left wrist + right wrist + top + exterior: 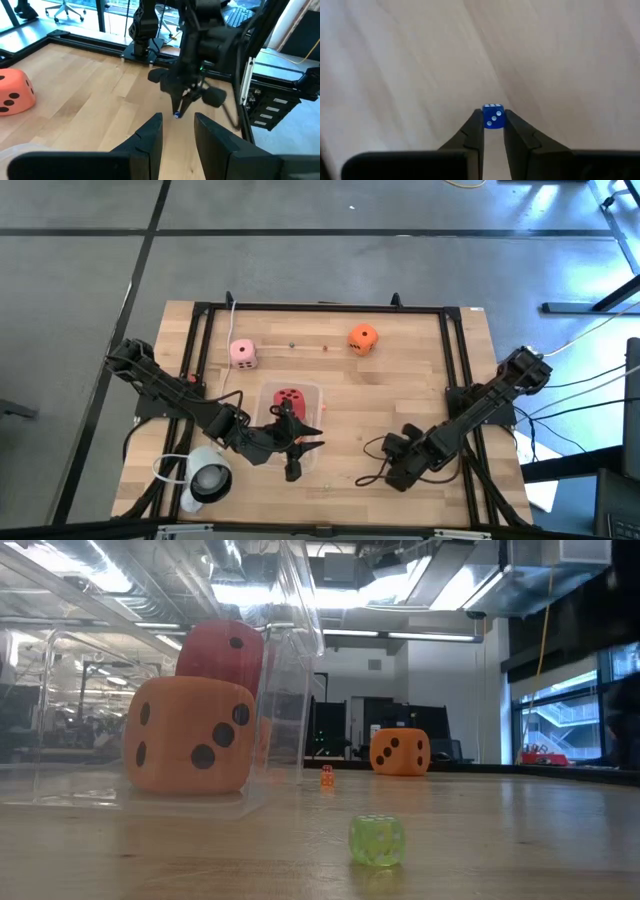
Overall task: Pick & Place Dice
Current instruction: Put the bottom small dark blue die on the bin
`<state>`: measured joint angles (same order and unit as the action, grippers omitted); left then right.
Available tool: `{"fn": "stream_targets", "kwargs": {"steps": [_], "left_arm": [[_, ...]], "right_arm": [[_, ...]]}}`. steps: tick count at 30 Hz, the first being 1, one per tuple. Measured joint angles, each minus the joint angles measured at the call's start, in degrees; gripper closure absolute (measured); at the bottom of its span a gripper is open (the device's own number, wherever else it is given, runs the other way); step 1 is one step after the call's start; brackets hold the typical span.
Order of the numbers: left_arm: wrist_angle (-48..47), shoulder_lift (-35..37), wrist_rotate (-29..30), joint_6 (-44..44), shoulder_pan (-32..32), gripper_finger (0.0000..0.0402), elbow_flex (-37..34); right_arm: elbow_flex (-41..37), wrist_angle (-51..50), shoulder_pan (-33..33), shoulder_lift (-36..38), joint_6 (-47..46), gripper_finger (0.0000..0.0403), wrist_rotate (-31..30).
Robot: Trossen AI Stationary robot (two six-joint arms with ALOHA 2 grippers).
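Right gripper [493, 131]: closed on a tiny blue die [493, 117], fingertips down near the tabletop [420, 370].
Left gripper [303, 448]: fingers parted, holding nothing, over the clear container [314, 393].
Container: red die [290, 397] and an orange die [189, 735] inside.
Far side: pink die [242, 353], second orange die [362, 339], well apart.
Loose: small green die [377, 839], tiny orange die [327, 777].

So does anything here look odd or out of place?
Nothing is spilled or broken. The oddity is scale: among the big soft dice, tiny ones lie loose on the table, like the green die. The right gripper pinches a tiny blue die. The left gripper is over the clear bin.
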<state>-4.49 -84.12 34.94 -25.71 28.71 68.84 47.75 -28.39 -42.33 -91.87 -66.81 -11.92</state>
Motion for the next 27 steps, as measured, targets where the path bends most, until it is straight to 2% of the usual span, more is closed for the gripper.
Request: {"fn": "stream_targets", "kwargs": {"steps": [7,12,19,27], "left_arm": [[0.8,0.0,0.0,2.9,0.0,0.0299,0.0],[4.6,0.0,0.5,9.2,-0.2,0.0300,0.0],[7.8,0.0,8.9,19.8,-1.2,0.0292,0.1],[15.6,0.0,3.5,29.3,-4.5,0.0241,0.1]], "right_arm": [[2.3,0.3,1.9,7.0,0.4,0.0357,-5.2],[3.9,0.9,2.8,14.3,1.7,0.0357,-8.0],[10.0,11.7,5.0,20.9,11.5,0.0357,-10.4],[20.3,13.2,7.8,20.9,18.2,0.0357,-9.7]]}}
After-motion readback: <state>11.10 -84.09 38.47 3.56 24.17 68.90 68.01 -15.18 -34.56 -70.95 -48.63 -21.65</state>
